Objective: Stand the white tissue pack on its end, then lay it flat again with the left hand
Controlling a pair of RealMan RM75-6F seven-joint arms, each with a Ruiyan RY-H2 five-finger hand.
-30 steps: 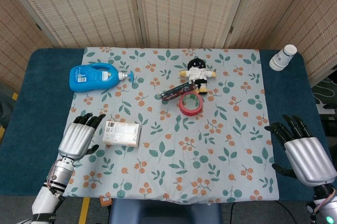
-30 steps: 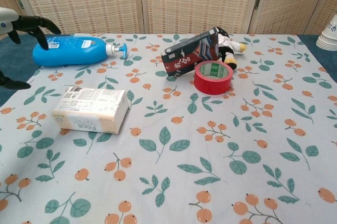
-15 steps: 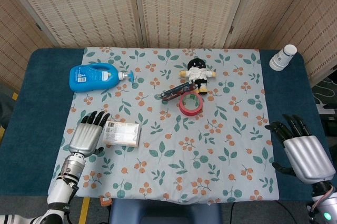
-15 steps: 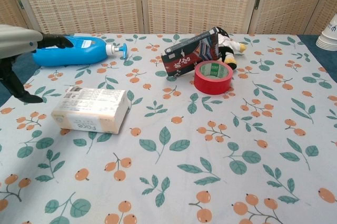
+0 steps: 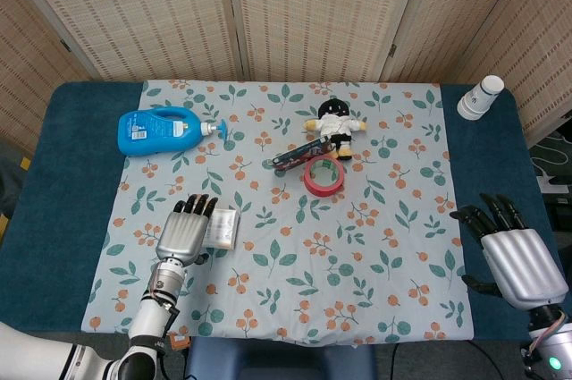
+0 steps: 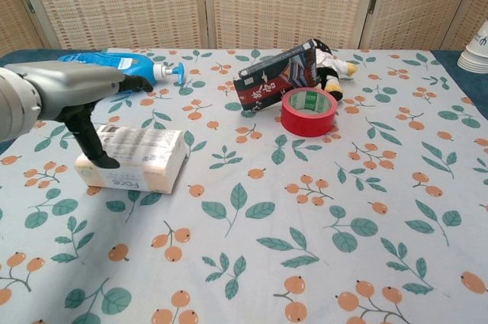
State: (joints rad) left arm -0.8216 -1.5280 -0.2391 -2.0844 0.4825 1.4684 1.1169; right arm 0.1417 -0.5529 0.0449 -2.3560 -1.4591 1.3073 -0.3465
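The white tissue pack (image 5: 224, 228) (image 6: 142, 158) lies flat on the floral cloth at the left front. My left hand (image 5: 185, 231) (image 6: 57, 94) is above its left part, palm down, with the fingers stretched out over the top. In the chest view the thumb (image 6: 94, 142) hangs down in front of the pack's near left face; whether it touches is unclear. Nothing is gripped. My right hand (image 5: 516, 261) is held open above the table's right front edge, far from the pack, and only the head view shows it.
A blue pump bottle (image 5: 162, 130) (image 6: 123, 64) lies behind the pack. A red tape roll (image 5: 323, 176) (image 6: 309, 112), a dark packet (image 5: 298, 156) (image 6: 276, 77) and a plush doll (image 5: 334, 120) stand mid-table. A white cup stack (image 5: 481, 97) is at the far right.
My left hand has moved rightward from beside the pack's left end to over the pack, and the thumb now hangs at its near face. Pack and right hand have not moved.
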